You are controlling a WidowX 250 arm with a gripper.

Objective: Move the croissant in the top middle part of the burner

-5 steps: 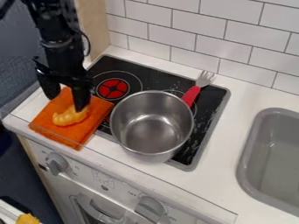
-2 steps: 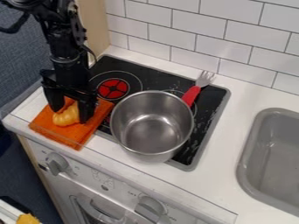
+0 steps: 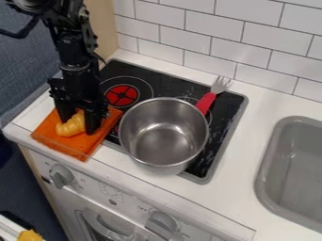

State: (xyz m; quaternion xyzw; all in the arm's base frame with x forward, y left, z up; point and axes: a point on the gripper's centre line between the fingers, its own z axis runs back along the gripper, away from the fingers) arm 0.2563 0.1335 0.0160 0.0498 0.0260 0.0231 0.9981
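We are holding the gripper (image 3: 78,127) with its fingers apart, straddling the croissant (image 3: 72,125) lying on the orange cloth (image 3: 72,144) — its long axis is running between them, roughly across their closing line.

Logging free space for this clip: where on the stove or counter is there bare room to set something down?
Bare patches: the white counter between stove and sink, and the black stovetop behind the pot, between red burner and fork. It is crowded at the left, where the gripper is at the croissant on the orange cloth.
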